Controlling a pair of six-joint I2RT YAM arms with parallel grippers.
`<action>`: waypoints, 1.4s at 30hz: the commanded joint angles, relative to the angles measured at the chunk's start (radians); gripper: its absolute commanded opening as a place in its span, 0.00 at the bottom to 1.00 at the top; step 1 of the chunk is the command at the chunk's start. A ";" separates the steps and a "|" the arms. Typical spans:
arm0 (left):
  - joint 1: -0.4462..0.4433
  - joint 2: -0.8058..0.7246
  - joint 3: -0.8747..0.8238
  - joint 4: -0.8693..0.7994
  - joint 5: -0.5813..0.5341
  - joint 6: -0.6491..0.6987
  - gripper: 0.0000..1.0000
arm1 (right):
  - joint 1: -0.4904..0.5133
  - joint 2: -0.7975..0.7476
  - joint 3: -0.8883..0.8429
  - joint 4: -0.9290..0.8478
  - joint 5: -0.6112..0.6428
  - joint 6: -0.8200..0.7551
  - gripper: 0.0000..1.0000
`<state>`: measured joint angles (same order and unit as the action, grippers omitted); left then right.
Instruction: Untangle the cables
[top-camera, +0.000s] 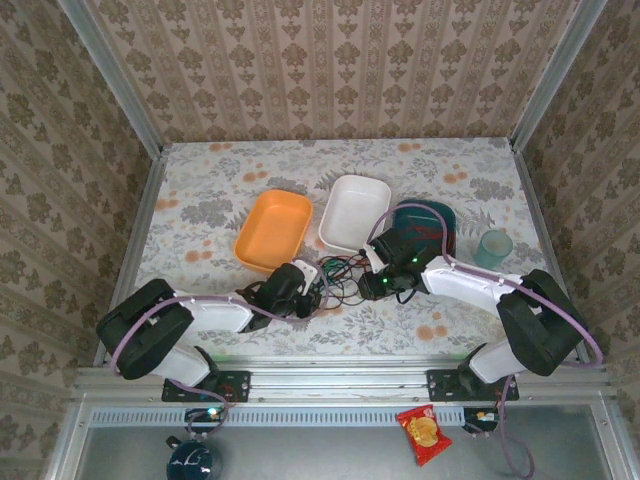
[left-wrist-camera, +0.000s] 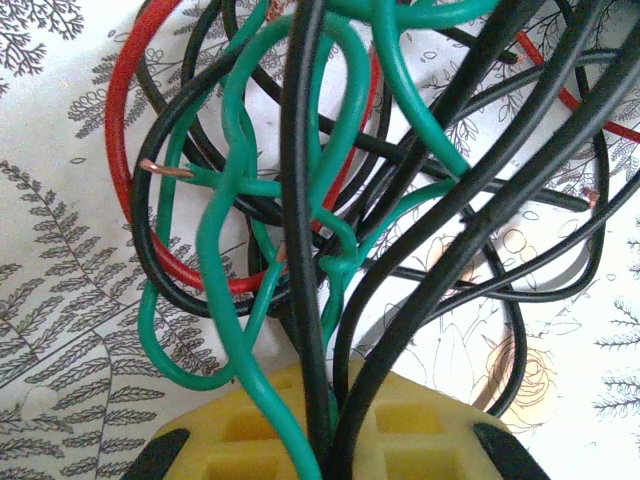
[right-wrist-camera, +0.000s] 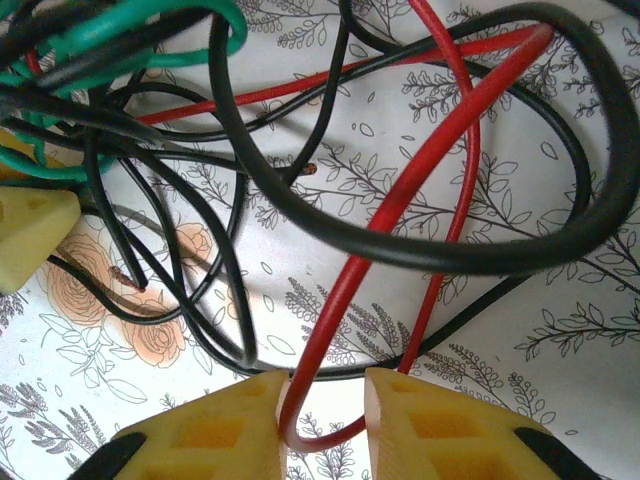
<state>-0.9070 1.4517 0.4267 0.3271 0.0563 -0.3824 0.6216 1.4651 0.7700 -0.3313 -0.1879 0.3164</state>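
Most of the cables are bunched in one knot near the front middle of the counter (top-camera: 200, 190). That's roughly 6 o'clock from the white tray (top-camera: 352, 212) and 4 o'clock from the orange tray (top-camera: 272, 228), right between the two arms. Left jaws sit on the knot's 9 o'clock side and are clamped tight on a bunch of strands. On the left wrist cam a black cable (left-wrist-camera: 300, 200) and a green cable (left-wrist-camera: 385, 70) run down into the pinch between the yellow fingers (left-wrist-camera: 400, 440), with more black ones alongside. Right jaws sit at the knot's 3 o'clock and stand a little apart. A red cable (right-wrist-camera: 400, 205) loops down through the gap between those fingers (right-wrist-camera: 210, 430), and it looks loose, not squeezed. Teal cup (top-camera: 492, 248) is well off at 3 o'clock.
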 joint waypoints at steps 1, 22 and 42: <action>0.005 0.015 -0.005 -0.016 0.004 -0.006 0.00 | -0.004 0.029 0.015 -0.002 -0.011 -0.007 0.26; 0.002 0.045 0.003 -0.037 0.001 -0.021 0.18 | -0.017 -0.502 0.086 0.021 0.314 -0.002 0.00; 0.000 0.086 0.011 -0.034 0.016 -0.017 0.00 | -0.195 -0.696 0.278 0.096 0.810 -0.209 0.00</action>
<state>-0.9073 1.4860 0.4404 0.3458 0.0563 -0.3965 0.4545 0.7860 1.0111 -0.2832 0.5354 0.1379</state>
